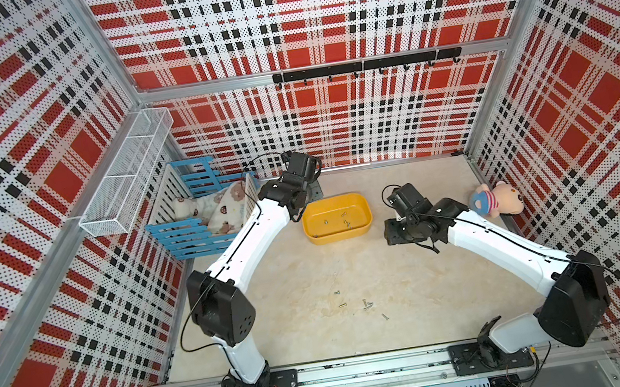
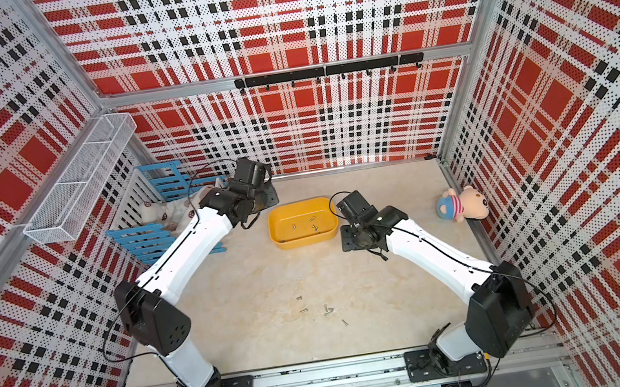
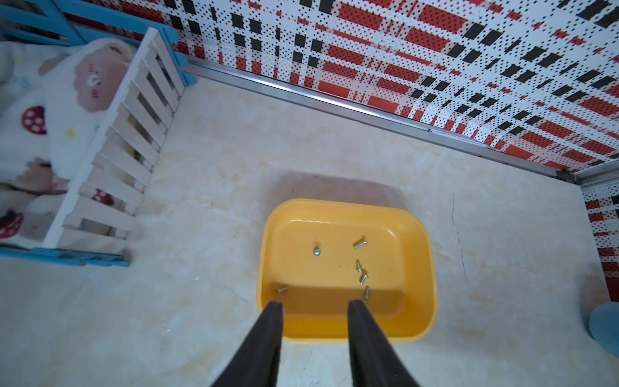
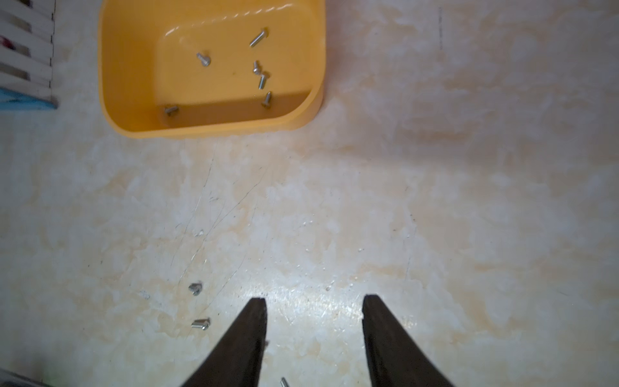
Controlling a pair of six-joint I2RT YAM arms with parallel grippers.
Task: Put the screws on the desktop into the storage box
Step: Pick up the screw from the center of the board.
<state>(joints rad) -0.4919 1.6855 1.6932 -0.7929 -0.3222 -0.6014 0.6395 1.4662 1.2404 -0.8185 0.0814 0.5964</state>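
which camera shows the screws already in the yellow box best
The left wrist view: it looks down into the storage box and shows six screws sharply. The right wrist view shows the same six screws, softer, near the picture's edge. In both top views the screws are tiny specks.

No readable text anywhere

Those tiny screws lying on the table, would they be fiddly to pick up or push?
Probably. The screws look round-shafted and lie flat on the smooth desktop, so a nudge would likely roll them. Each is far smaller than the jaws of the right gripper, so it could easily slip out.
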